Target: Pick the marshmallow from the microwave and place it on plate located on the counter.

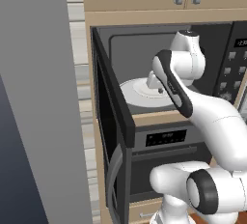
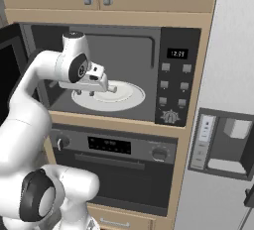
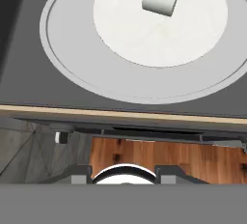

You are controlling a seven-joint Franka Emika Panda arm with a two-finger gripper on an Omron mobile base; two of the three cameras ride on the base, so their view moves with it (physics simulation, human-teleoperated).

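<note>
The marshmallow (image 3: 160, 0) lies near the turntable's (image 3: 144, 39) middle inside the microwave (image 2: 163, 40), and the gripper (image 2: 92, 91), whose spread I cannot tell, may nudge it away if lowered off-centre.

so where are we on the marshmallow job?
Done: the microwave door is open and the arm has reached inside. In hand: the pincer hovers over the white turntable, and the marshmallow lies there ungrasped; whether the pincer is open is unclear. Left: grasp it, withdraw, and place it on the plate on the counter.
</note>
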